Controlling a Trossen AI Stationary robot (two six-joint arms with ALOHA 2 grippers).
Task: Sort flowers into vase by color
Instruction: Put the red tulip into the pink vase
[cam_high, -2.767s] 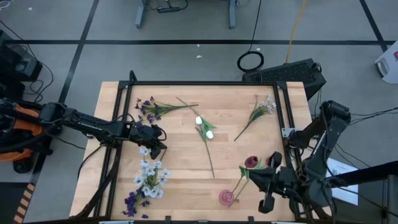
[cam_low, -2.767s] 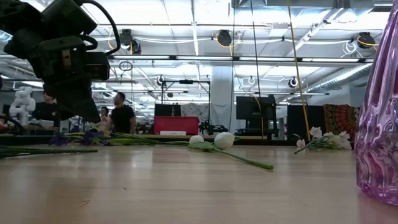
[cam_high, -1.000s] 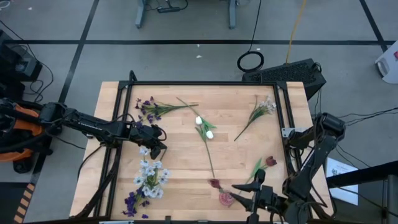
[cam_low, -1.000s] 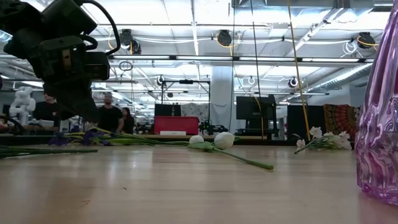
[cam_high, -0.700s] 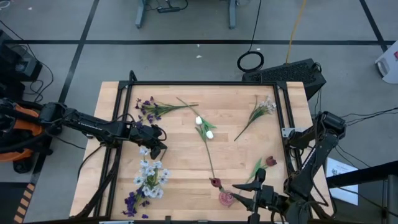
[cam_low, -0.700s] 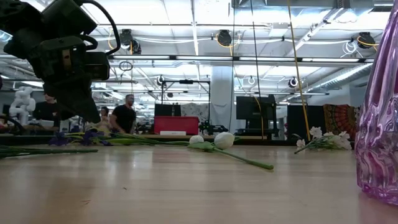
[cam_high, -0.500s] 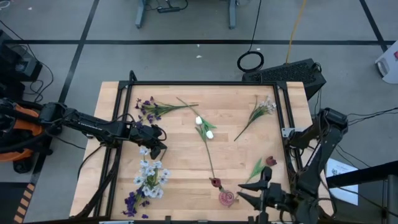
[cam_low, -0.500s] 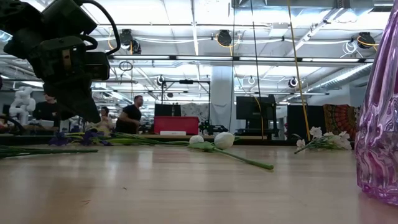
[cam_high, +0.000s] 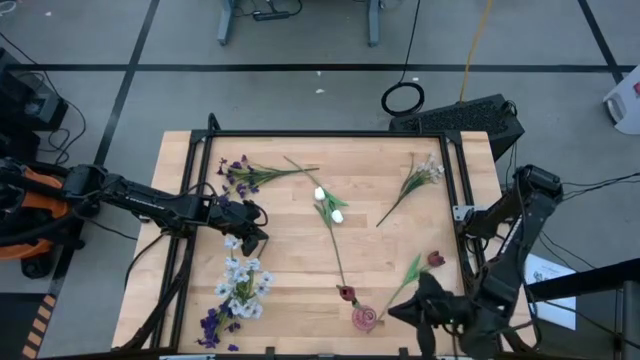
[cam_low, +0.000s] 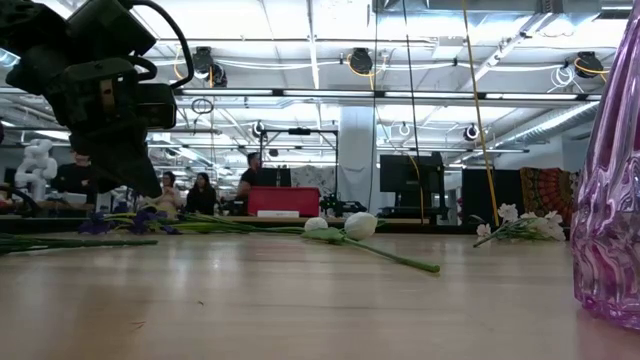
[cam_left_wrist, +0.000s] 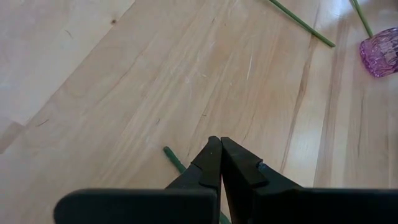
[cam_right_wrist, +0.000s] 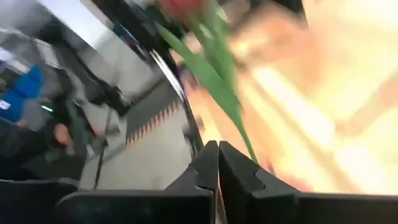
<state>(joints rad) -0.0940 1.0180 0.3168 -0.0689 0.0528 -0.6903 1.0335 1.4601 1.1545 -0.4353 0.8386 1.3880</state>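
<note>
A purple glass vase (cam_high: 365, 318) stands near the table's near edge. One dark red tulip (cam_high: 346, 294) leans out of its mouth. A second dark red tulip (cam_high: 436, 259) leans out to the right, its stem near my right gripper (cam_high: 400, 308). That gripper is shut (cam_right_wrist: 218, 146), and the stem (cam_right_wrist: 214, 84) runs away from beside its tips. My left gripper (cam_high: 258, 237) is shut and hangs above the table (cam_low: 140, 182) beside the white and pale-blue cluster (cam_high: 240, 280). White tulips (cam_high: 330, 205) lie mid-table. My right gripper is shut beside the second tulip's stem (cam_right_wrist: 249, 149). The stem disappears behind one finger rather than between the two. I cannot tell whether the gripper touches it.
Purple sprigs lie at the far left (cam_high: 238, 172) and the near left (cam_high: 212, 325). A white blossom cluster (cam_high: 425, 175) lies far right. Bare wood lies between the white tulips and the vase. People move in the room behind the table.
My right gripper has come down and toward the table's near edge, beside the second tulip's stem. One tulip in the vase now leans to the left.
</note>
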